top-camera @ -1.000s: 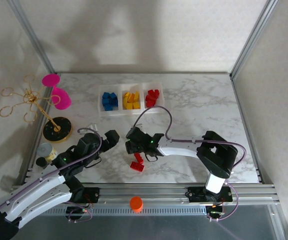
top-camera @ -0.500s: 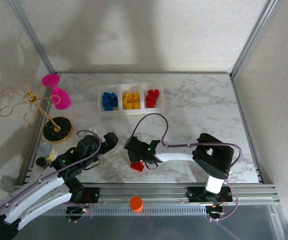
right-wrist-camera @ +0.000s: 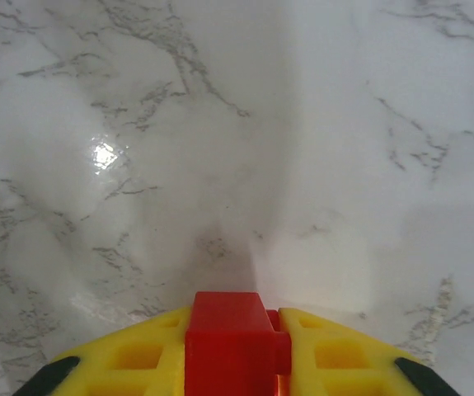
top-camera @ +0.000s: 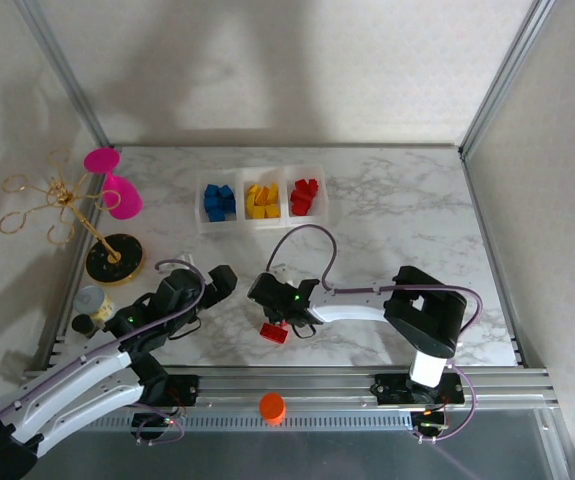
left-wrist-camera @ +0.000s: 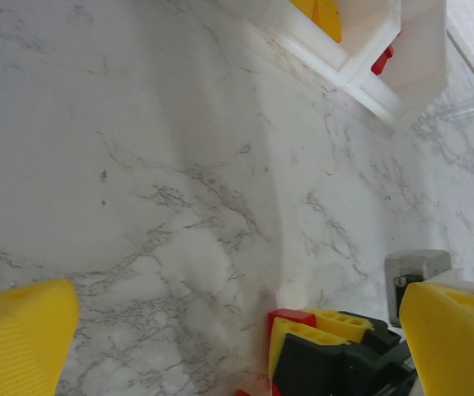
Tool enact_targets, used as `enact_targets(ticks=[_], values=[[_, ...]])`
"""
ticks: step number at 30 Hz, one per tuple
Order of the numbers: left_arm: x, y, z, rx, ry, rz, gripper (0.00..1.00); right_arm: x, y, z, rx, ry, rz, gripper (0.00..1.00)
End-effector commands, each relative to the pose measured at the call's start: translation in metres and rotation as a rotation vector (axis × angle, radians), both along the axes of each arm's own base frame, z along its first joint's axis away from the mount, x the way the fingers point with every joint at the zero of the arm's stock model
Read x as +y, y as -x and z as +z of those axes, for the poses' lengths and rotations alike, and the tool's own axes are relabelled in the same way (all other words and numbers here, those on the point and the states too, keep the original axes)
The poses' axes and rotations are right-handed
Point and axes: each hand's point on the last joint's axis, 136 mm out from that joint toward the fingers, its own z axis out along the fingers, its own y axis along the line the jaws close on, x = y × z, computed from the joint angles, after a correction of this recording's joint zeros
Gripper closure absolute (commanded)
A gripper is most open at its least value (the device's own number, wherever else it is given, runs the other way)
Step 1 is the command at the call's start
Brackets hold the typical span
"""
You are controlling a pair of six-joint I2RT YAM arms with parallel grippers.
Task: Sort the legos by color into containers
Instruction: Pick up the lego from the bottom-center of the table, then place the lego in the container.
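Stood there watching, and the right claw [top-camera: 276,322] was clamped shut on a single red lego [top-camera: 274,332], down low at the marble surface [top-camera: 397,220], well apart from the containers [top-camera: 262,173] on the side toward the arm bases. From the right wrist camera you could see the red brick [right-wrist-camera: 225,334] pinched snugly between the two yellow fingers [right-wrist-camera: 335,355], with bare marble beyond it.

The left claw [top-camera: 221,280] sat with its jaws wide apart, holding nothing, also on the near side of the containers and just left of the other claw. Its yellow fingers [left-wrist-camera: 22,338] framed that wrist's view, and the right claw [left-wrist-camera: 335,355] with its red piece [left-wrist-camera: 290,315] showed between them, low in the shot.

The containers themselves sat in a row toward the back of the surface. Left bin had the blue legos [top-camera: 218,202], the middle one the yellow legos [top-camera: 262,201], the right one the red legos [top-camera: 305,196].

Left of the containers were a couple of pink cups [top-camera: 117,190] by a gold wire stand [top-camera: 57,205]. An orange cap [top-camera: 272,406] lay far on the near side of the containers, on the metal rail.
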Motion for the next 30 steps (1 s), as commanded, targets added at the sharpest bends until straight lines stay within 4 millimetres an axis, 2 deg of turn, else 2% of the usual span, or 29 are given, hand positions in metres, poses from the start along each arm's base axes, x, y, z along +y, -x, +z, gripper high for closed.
enact_targets(ticks=[1, 6, 14, 19, 20, 21, 22, 25, 28, 30], values=[[-0.005, -0.009, 0.019, -0.043, 0.017, 0.0, 0.01, -0.005, -0.026, 0.041, -0.083, -0.041, -0.056, 0.78], [-0.012, -0.018, 0.028, -0.062, 0.008, -0.016, 0.0, -0.019, -0.065, 0.071, -0.161, -0.075, -0.098, 0.78], [-0.032, -0.04, 0.045, -0.095, 0.002, -0.047, 0.0, -0.043, -0.166, 0.121, -0.319, -0.153, -0.228, 0.76], [-0.045, -0.055, 0.053, -0.114, -0.017, -0.068, 0.0, -0.059, -0.232, 0.127, -0.377, -0.129, -0.296, 0.76], [-0.047, -0.058, 0.055, -0.116, -0.022, -0.068, 0.0, -0.055, -0.24, 0.127, -0.385, -0.125, -0.292, 0.76], [-0.05, -0.062, 0.056, -0.117, -0.028, -0.07, 0.0, -0.069, -0.259, 0.125, -0.403, -0.098, -0.331, 0.76], [-0.052, -0.066, 0.057, -0.118, -0.033, -0.073, 0.0, -0.069, -0.271, 0.123, -0.423, -0.079, -0.334, 0.76], [-0.059, -0.074, 0.062, -0.127, -0.037, -0.082, 0.0, -0.066, -0.301, 0.118, -0.446, -0.026, -0.324, 0.75], [-0.061, -0.079, 0.066, -0.14, -0.036, -0.08, 0.0, -0.066, -0.323, 0.11, -0.447, -0.001, -0.327, 0.75], [-0.062, -0.081, 0.067, -0.144, -0.036, -0.079, 0.0, -0.066, -0.333, 0.108, -0.452, 0.001, -0.32, 0.7]])
